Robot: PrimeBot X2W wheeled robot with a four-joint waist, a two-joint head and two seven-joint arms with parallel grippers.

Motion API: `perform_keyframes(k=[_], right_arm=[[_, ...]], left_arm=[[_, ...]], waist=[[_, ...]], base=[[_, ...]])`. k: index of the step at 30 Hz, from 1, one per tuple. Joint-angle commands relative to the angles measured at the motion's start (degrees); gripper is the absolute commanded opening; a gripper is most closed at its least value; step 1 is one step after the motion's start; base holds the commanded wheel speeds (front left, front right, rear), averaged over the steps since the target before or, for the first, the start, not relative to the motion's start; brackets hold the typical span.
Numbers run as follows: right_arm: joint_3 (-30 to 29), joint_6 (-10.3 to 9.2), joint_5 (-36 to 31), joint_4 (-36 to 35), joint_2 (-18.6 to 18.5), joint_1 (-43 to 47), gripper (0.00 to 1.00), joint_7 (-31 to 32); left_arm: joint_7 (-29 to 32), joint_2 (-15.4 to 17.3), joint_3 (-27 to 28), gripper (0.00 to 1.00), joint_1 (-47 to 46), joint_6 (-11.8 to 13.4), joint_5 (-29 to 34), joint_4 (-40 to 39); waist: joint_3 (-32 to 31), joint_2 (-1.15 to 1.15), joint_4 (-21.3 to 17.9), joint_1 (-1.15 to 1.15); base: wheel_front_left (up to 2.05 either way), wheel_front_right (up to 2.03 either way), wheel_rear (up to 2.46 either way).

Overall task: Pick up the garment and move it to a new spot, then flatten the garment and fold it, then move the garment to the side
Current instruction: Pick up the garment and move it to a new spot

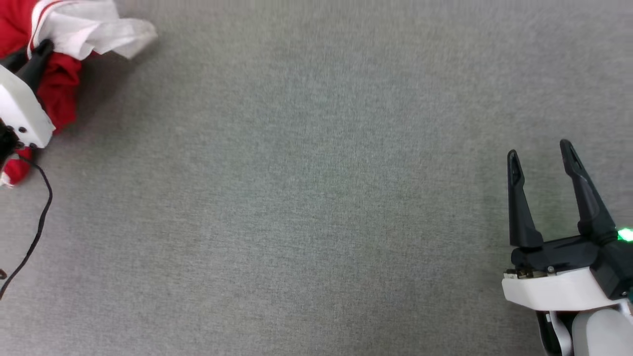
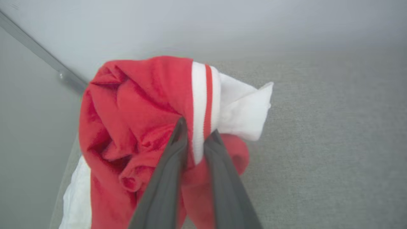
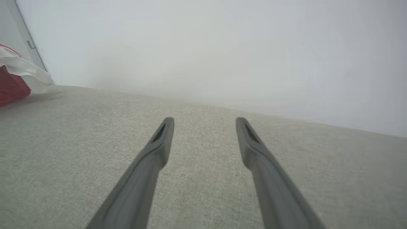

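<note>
The garment (image 1: 59,79), red with a white sleeve and red-and-white striped trim, lies bunched at the far left top of the head view. My left gripper (image 1: 37,52) reaches into it, its tips partly buried in cloth. In the left wrist view my left gripper (image 2: 197,132) is shut on the garment (image 2: 133,108), pinching the striped sleeve seam between both fingers. My right gripper (image 1: 541,152) stands open at the lower right, far from the cloth, nothing between its fingers. The right wrist view shows my right gripper (image 3: 205,120) open above the grey surface, the garment (image 3: 12,86) far to the left.
A grey fabric-covered surface (image 1: 316,198) spreads across the whole head view. A black cable (image 1: 39,217) hangs from my left arm at the left edge. A pale wall (image 3: 203,47) rises behind the surface, with a grey rail (image 2: 41,54) at its left.
</note>
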Motion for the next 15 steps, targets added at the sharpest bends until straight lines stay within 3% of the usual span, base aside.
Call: perform_keyframes(k=[1, 7, 15], right_arm=[[-0.03, -0.02, 0.51, 0.62, 0.02, 0.86, 1.0, -0.12], [-0.17, -0.02, 2.44, 2.35, 0.03, 1.99, 1.0, -0.12], [-0.85, -0.02, 4.48, 3.36, 0.04, 3.01, 1.0, -0.12]], left_arm=[[-1.3, 0.64, -0.47, 0.0, 0.84, 0.1, -0.16, -0.87], [-4.18, 0.14, -3.12, 0.0, 2.45, 0.1, 0.93, -5.1], [-4.31, -3.96, -5.67, 0.0, 4.29, 2.16, 2.01, -12.92]], waist=[[-4.7, 0.0, -0.53, 0.0], [-10.53, 0.0, -1.86, 0.0], [-14.46, 0.0, -4.26, 0.0]], base=[[0.0, 0.0, 0.0], [0.0, 0.0, 0.0], [0.0, 0.0, 0.0]])
